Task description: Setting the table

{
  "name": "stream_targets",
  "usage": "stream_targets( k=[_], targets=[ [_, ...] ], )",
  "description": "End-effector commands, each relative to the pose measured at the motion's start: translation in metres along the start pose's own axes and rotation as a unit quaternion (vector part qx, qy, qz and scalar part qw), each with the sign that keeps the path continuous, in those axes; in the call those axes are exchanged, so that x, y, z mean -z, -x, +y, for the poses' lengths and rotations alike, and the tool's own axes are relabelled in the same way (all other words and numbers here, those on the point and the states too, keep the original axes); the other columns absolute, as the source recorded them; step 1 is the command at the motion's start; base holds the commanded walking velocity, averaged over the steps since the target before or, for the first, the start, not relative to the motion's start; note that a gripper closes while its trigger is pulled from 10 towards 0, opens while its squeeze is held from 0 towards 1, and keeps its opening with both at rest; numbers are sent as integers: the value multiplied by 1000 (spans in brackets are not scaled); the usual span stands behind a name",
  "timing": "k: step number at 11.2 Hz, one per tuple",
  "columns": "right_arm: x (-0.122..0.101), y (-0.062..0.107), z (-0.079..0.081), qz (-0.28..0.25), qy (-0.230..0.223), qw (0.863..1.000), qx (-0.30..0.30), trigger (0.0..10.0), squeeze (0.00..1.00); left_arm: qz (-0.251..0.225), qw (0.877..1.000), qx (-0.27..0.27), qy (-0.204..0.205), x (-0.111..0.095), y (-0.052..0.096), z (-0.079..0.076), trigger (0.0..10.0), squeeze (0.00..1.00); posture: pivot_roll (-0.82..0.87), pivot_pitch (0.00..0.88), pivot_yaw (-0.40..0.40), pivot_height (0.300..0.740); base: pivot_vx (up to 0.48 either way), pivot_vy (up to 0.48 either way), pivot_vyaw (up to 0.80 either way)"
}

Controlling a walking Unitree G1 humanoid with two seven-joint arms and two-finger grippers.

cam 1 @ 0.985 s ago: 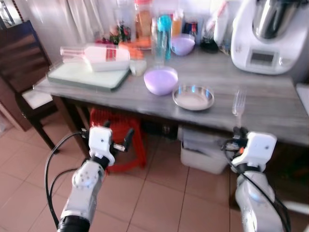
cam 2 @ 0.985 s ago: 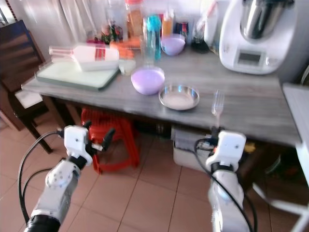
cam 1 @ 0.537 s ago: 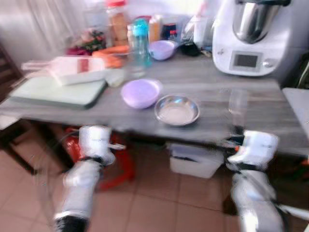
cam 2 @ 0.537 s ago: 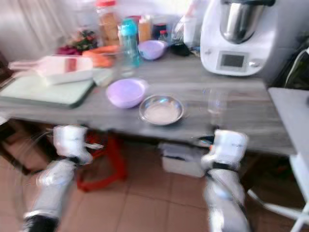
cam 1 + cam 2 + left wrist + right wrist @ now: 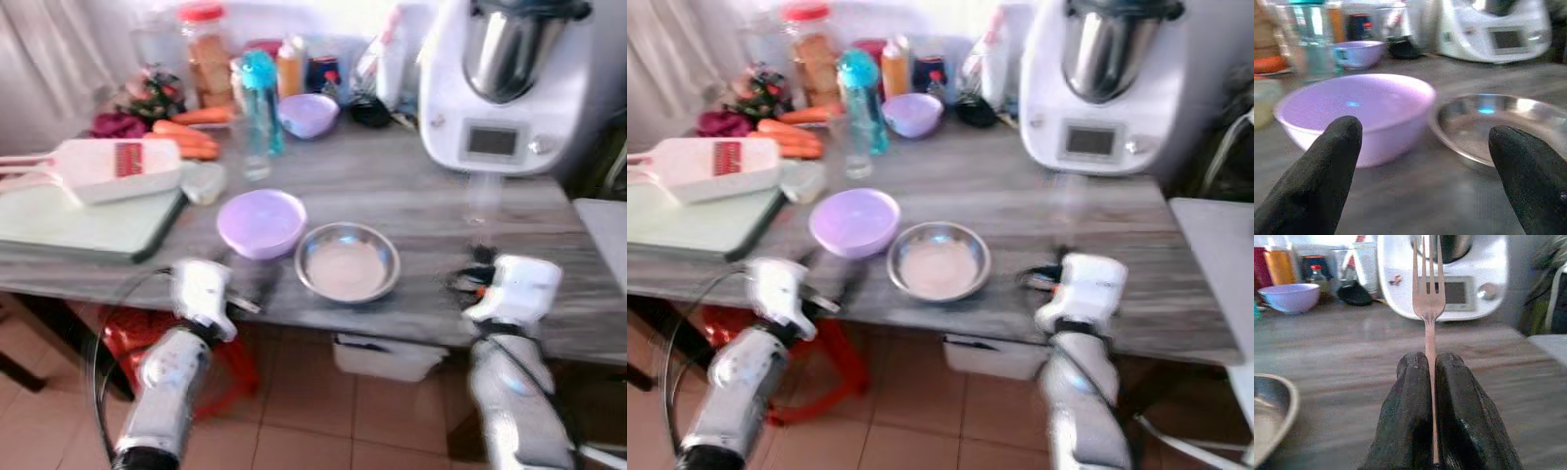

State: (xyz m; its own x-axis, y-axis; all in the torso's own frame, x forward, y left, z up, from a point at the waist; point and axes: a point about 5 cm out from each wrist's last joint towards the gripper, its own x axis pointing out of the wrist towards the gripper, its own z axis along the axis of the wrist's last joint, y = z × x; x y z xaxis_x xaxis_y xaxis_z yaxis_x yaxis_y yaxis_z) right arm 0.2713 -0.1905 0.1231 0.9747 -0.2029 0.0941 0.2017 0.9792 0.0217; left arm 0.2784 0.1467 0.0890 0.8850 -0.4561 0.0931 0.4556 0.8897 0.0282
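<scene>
A grey wooden table (image 5: 441,196) holds a purple bowl (image 5: 261,220) and, beside it, a shallow steel dish (image 5: 348,262). My left gripper (image 5: 1425,134) is open and empty at the table's front edge. It points between the purple bowl (image 5: 1356,115) and the steel dish (image 5: 1498,122). My right gripper (image 5: 1430,362) is shut on a metal fork (image 5: 1428,298), held level with its tines pointing forward. It hovers over the table's front right part (image 5: 477,269), to the right of the dish.
A white food processor (image 5: 505,83) stands at the back right. A green cutting board (image 5: 78,220) with a white slicer (image 5: 108,168) lies at the left. Bottles, carrots (image 5: 186,132) and a small purple bowl (image 5: 309,113) crowd the back. Under the table are a red stool (image 5: 127,338) and a white bin (image 5: 387,357).
The camera has come closer to the table and shifted right. Both grippers have stayed at about the same height above the table top. The fork stays in the right gripper.
</scene>
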Motion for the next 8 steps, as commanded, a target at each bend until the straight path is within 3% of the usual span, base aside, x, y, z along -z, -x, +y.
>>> stream_targets(
  k=[1, 4, 6, 8],
  targets=[
    [0, -1, 6, 4, -11, 1000, -5, 10000, 0, 13, 1000, 20, 1, 2, 18, 8, 10000, 0, -24, 0, 17, 740, 0, 0, 0],
    [9, -1, 1, 31, -32, 999, 10, 10000, 0, 30, 997, 64, 8, 1, 37, 13, 10000, 0, -17, 9, 18, 740, 0, 0, 0],
    [16, -9, -5, 57, -33, 998, 17, 10000, 0, 36, 987, 151, 27, -5, 37, 1, 10000, 0, -16, 7, 15, 740, 0, 0, 0],
    [13, -21, -7, 56, -42, 997, 27, 10000, 0, 37, 982, 185, 17, -8, 33, -3, 10000, 0, -19, 6, 18, 740, 0, 0, 0]
  ],
)
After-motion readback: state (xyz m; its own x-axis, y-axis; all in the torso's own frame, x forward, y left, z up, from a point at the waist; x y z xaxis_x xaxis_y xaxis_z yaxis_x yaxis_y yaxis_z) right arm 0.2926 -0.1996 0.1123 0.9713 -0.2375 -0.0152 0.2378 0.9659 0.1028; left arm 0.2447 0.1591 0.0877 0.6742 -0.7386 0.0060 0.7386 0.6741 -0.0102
